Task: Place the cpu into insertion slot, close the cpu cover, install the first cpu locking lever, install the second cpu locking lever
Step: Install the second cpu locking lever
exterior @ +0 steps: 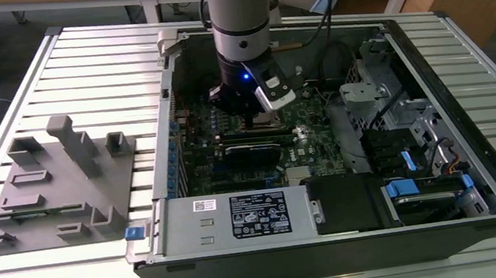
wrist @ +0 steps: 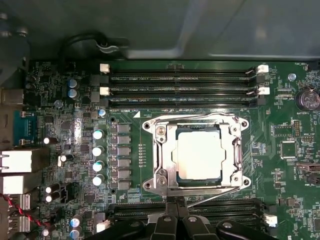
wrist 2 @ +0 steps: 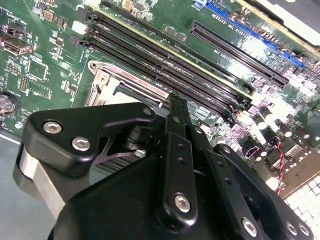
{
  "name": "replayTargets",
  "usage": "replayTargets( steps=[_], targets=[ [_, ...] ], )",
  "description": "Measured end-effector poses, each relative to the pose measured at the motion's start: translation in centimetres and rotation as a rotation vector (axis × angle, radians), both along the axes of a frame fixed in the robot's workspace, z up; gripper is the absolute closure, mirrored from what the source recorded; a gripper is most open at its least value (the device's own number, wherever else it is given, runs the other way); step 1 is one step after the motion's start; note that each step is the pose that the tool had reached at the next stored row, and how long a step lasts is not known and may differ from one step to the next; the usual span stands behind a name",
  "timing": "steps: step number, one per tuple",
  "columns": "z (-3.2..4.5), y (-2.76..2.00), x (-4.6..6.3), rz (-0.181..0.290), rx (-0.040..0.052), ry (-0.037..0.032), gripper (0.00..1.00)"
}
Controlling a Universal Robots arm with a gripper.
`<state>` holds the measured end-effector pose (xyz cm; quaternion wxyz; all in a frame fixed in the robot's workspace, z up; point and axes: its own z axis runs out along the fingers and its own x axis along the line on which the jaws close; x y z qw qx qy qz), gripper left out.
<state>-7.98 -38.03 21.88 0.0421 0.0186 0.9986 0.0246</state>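
Cpu (wrist: 198, 158) seated in insertion slot (wrist: 181, 134), mid motherboard (wrist: 280, 200); cpu cover (wrist: 235, 150) down around it. End effector (wrist: 176, 205) pinched narrow, empty, at cover's edge nearest mem slots (wrist: 182, 78). Best press lever straight, w/o scraping pins. Count: 1 cpu, 1 cover, several mem slots

We see a silver-grey cylindrical arm (exterior: 238, 17) with pale blue joint cap, black wrist section with small blue light, silvery-white camera block on its side, dark cable trailing behind, matte black end effector (wrist 2: 177, 107) linkage with silver screw heads, bare metal edge
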Motion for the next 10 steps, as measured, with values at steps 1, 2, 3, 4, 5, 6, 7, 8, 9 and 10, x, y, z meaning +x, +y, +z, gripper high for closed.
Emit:
replayTargets(
  steps=[1,2,3,4,5,6,7,8,9,10],
  targets=[
    [0.0,0.0,0.0,0.0,-0.0001,0.0,0.89],
    [0.0,0.0,0.0,0.0,-0.0001,0.0001,0.89],
    [0.0,0.0,0.0,0.0,-0.0001,0.0,0.89],
    [0.0,-0.01,0.0,0.0,0.0,0.0,0.89],
    [0.0,-0.01,-0.01,0.0,-0.0001,0.0,0.89],
    [-0.01,0.0,-0.04,0.0,0.0,-0.0001,0.89],
    [-0.01,-0.01,-0.11,0.0,0.0,-0.0001,0.89],
    [-0.02,-0.01,-0.19,0.0,0.0,-0.0001,0.89],
    [-0.02,-0.01,-0.26,0.0,0.0,-0.0001,0.89],
    [-0.02,-0.04,-0.32,0.0,-0.0002,0.0,0.89]
  ],
)
